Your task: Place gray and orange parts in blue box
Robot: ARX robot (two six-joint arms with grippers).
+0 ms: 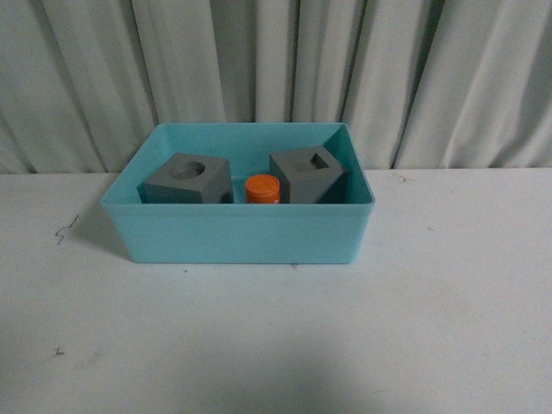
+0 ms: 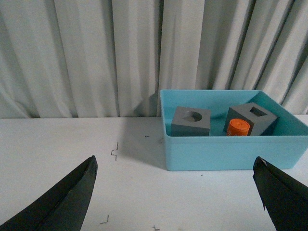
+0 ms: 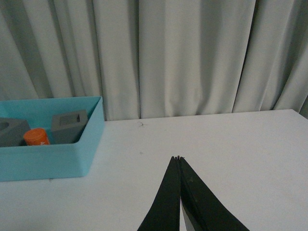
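Front view, two gray cubes, orange cylinder, blue box

A white table with a few small dark marks carries only the blue box, near the curtain.

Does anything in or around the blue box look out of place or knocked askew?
Only slightly: the gray cube with the square recess sits turned at an angle, unlike the cube with the round recess. The orange cylinder stands between them inside the blue box. Nothing is spilled.
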